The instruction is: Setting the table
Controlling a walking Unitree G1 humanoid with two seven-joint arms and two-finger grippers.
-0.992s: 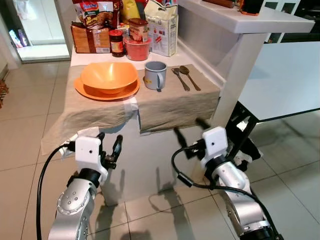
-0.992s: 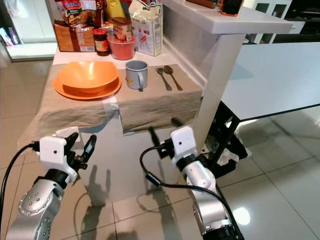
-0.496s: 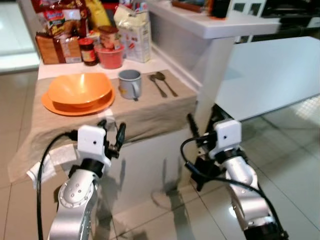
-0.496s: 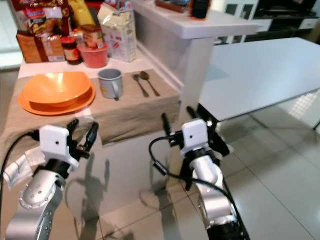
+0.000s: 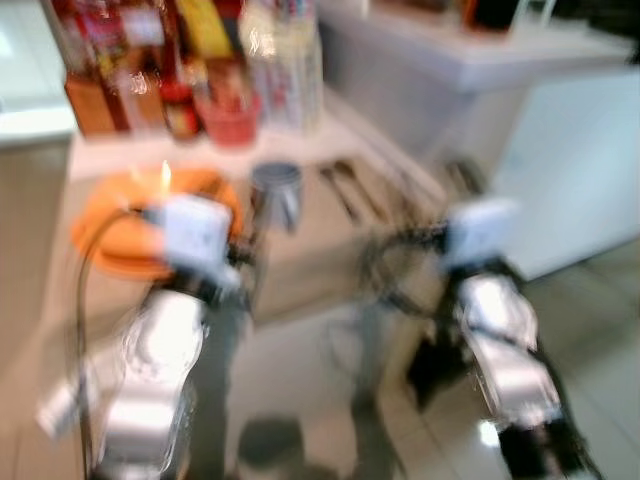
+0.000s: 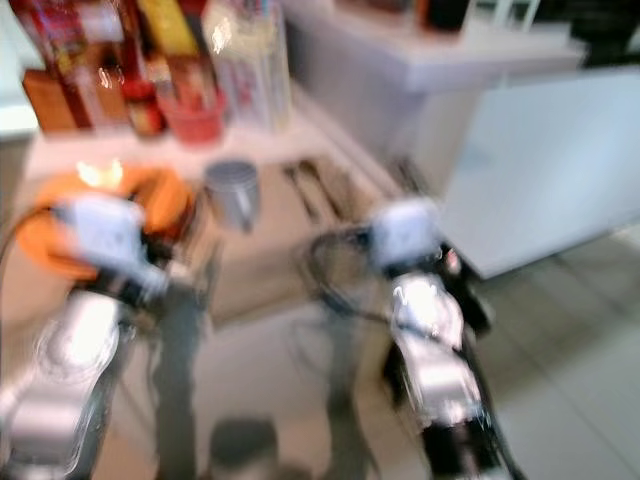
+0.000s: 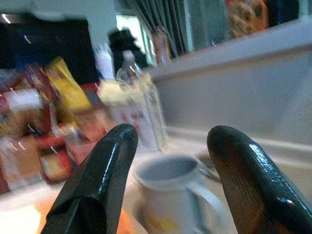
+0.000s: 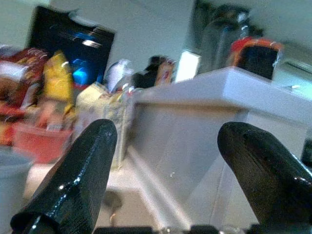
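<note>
Head views blurred; findings provisional. Step in hand, as judged: approach to the worktop point(image 5: 330, 215). Left claw point(image 7: 168, 161) stands wide and empty, aimed at the mug point(image 7: 175, 192) close ahead. Right claw point(image 8: 163, 161) likewise wide, empty, facing the counter wall. Orange bowl point(image 5: 110, 225) sits beside the mug point(image 5: 275, 190). Next move likely requires steadying, then closing on the mug.

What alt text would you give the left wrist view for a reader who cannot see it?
The left gripper, its two black fingers spread open and empty, points at a grey mug on the table close ahead. Behind the mug stand blurred food packets and a pale carton, beside a white counter wall.
</note>
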